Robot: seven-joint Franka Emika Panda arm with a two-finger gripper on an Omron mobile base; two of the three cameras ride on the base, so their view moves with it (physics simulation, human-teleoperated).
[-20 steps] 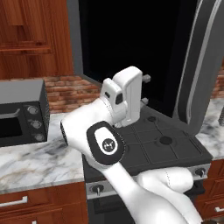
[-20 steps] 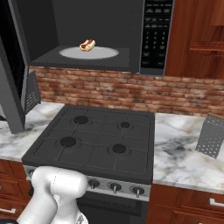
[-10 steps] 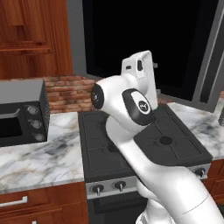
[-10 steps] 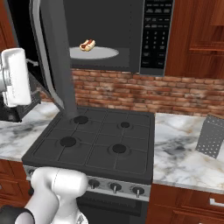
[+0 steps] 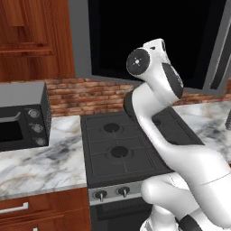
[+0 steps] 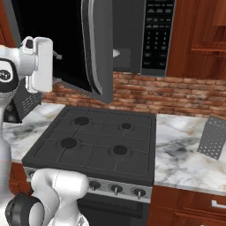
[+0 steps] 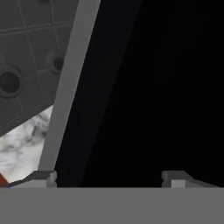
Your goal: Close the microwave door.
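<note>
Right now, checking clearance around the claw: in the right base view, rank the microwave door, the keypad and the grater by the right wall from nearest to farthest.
1. Microwave door: just right of the claw, half swung shut.
2. Keypad: farther right, on the microwave's right side.
3. Grater: far right, standing on the marble counter.

this is looking like a home kitchen, rendered rather than real. a black four-burner stove (image 6: 99, 143) is sitting between white marble counters (image 6: 185, 152), with a red brick backsplash (image 6: 167, 95) running behind it. dark reddish wood cabinets (image 5: 34, 40) are hanging above and below, a microwave (image 6: 145, 37) is mounted over the range, and a small grey toaster oven (image 5: 22, 115) is standing on the counter.
</note>
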